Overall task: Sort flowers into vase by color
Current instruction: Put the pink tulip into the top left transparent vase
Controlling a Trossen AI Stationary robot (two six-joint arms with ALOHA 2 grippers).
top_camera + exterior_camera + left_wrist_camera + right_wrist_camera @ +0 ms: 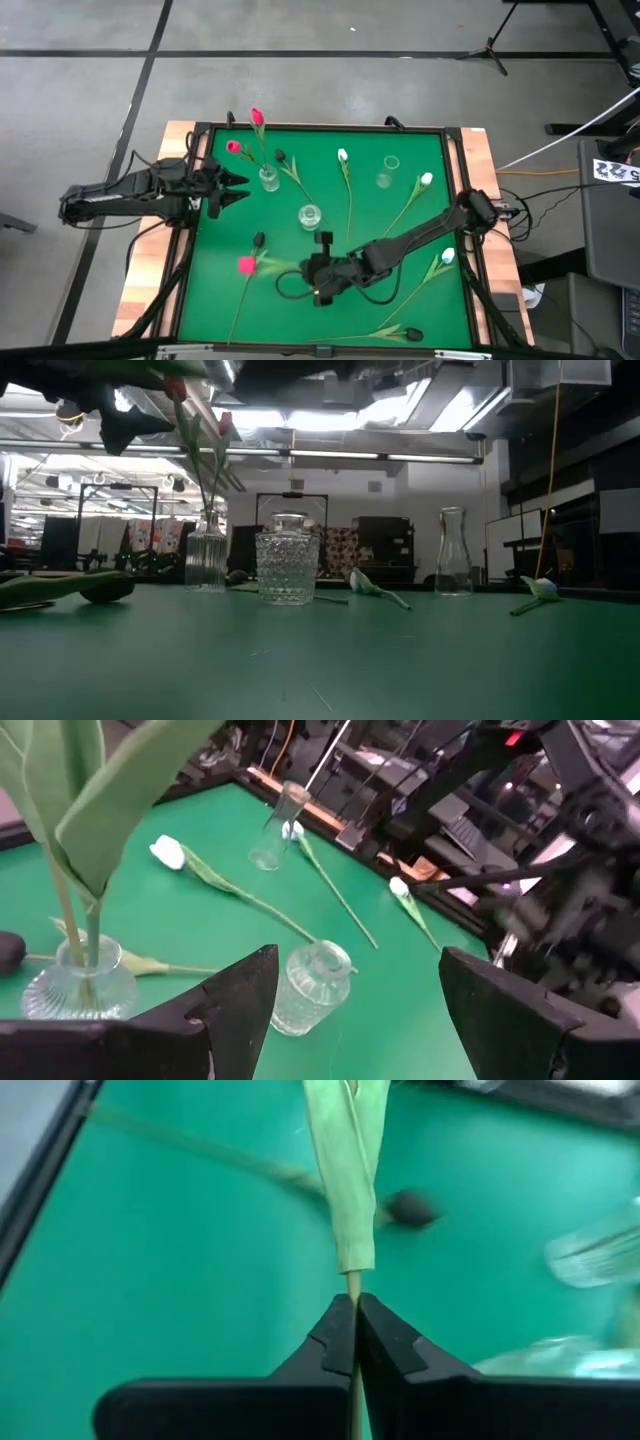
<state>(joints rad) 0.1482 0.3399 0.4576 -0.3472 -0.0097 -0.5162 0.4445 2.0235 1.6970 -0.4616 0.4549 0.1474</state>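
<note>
My right gripper [318, 272] hangs over the near middle of the green mat, shut on a flower's thin stem [353, 1285]. That stem leads toward a pink head [246, 265]. A ribbed vase [268, 180] holds two pink-red flowers [257, 117]. My left gripper [240, 190] waits open beside it, at the mat's left. A black flower [258, 240] lies on the mat past the held stem. Three white flowers [343, 155] [427, 180] [447, 256] lie farther right. My right gripper pinches the bare stem just below its folded green leaf [350, 1230], between its two fingertips [330, 1335]. The fingers slant down from the table's right. The stem runs on ahead of the fingertips. Whether the head is clear of the mat, I cannot tell.
A cut-glass jar [308, 215] stands mid-mat and a clear carafe [387, 172] farther right. Another black flower [281, 156] lies by the vase, and one more [413, 335] lies at the near edge. A raised black frame [320, 128] rims the mat.
</note>
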